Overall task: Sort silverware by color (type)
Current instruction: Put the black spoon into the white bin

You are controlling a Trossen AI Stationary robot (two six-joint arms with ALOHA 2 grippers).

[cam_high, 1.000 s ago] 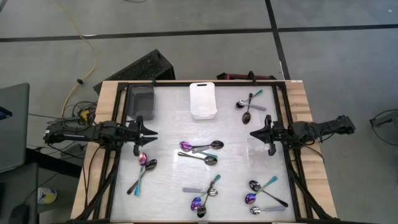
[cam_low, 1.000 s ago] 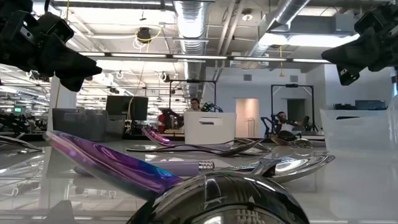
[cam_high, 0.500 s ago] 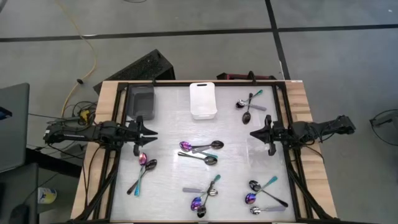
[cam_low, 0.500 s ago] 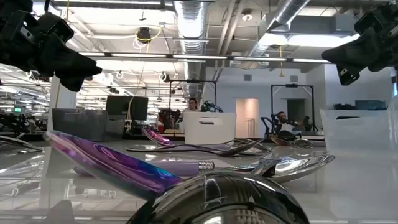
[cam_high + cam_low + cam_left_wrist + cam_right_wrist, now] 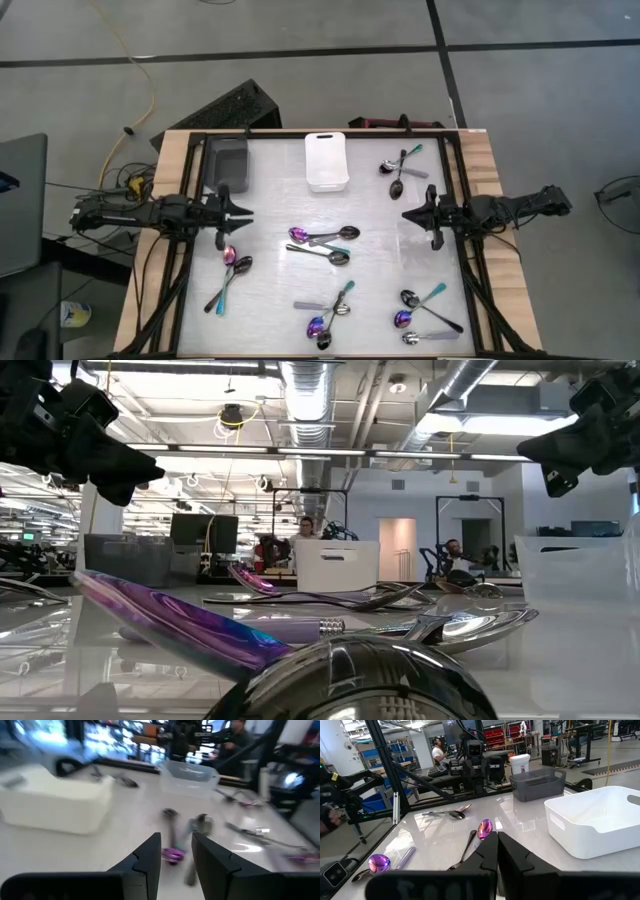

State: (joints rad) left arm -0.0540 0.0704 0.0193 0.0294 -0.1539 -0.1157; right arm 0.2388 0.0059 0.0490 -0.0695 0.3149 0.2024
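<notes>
- Looking down from the high view, nothing has shifted over the last second: my left claw hovers part-open and empty at the bench's left edge, my right claw clenched and empty at the right. The spoons lie scattered in clusters; grey bin and white bin hold nothing, so sorting has not begun.
- Low view: a purple spoon lies close.
- Left wrist view: spoons beyond my fingers.
- Right wrist view: fingers pressed together.
</notes>
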